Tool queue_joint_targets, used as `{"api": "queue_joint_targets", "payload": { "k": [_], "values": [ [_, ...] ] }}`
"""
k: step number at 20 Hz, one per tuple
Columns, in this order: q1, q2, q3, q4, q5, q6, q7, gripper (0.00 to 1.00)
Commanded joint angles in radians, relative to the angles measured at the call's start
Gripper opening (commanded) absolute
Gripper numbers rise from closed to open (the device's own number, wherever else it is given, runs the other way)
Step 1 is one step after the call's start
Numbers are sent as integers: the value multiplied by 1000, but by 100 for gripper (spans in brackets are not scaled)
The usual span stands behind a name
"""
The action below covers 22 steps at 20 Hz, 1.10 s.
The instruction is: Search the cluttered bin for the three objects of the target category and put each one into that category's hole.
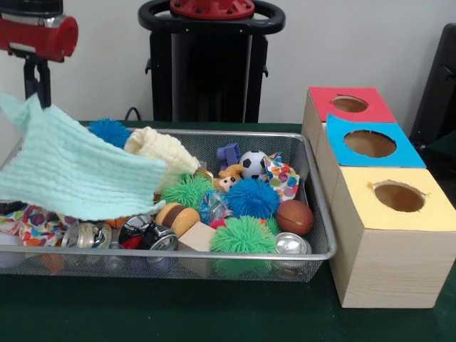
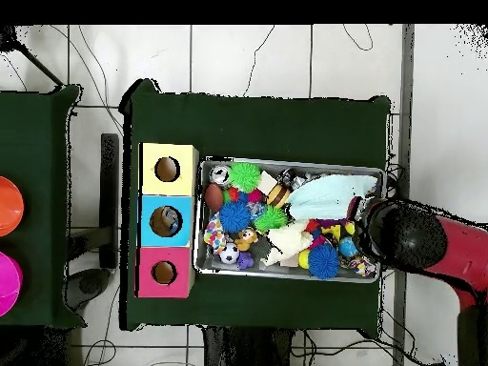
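Above the mesh bin (image 1: 317, 199), the gripper (image 1: 35, 96) holds a mint cloth (image 1: 78, 167) aloft.

The pale green cloth (image 1: 75, 167) hangs over the left part of the mesh bin (image 1: 313, 178), hiding whatever lies beneath it, and its left edge runs off the front view. The gripper is in sight above the cloth in the front view, so its fingers can be made out. The holes' (image 2: 166, 221) contents are too small to tell.
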Motion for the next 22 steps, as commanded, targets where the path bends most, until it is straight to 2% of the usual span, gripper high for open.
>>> {"api": "queue_joint_targets", "payload": {
  "k": [1,15,22],
  "values": [
    [8,-97,63,80,25,141,-142,0],
    [9,-184,44,156,32,151,-125,0],
    [36,-151,34,207,12,41,-34,0]
  ]
}}
